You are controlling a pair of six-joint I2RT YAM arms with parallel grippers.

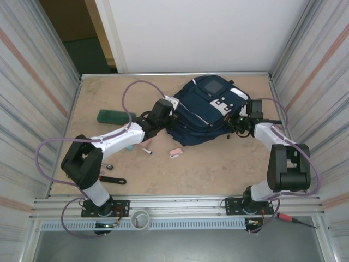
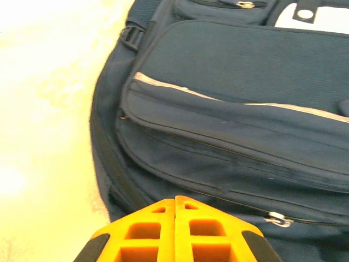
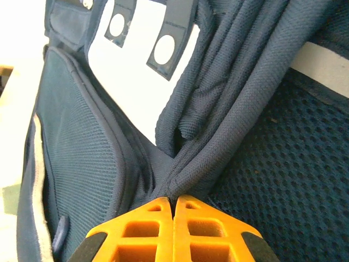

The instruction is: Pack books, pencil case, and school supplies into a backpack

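The navy backpack is laid at the middle back of the table. A fold of its fabric is pinched in the clenched right gripper. The left gripper is clenched, empty, by its lower edge. The green pencil case is laid apart, to the backpack's left.

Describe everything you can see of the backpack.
The backpack is large, navy woven fabric with white patches, a grey square patch, thin pale stripes, zip pockets and mesh padding. It lies slumped at the back middle of the table, zips closed as far as visible. The right gripper is shut on a fold of its strap; the shut left gripper sits at its lower edge.
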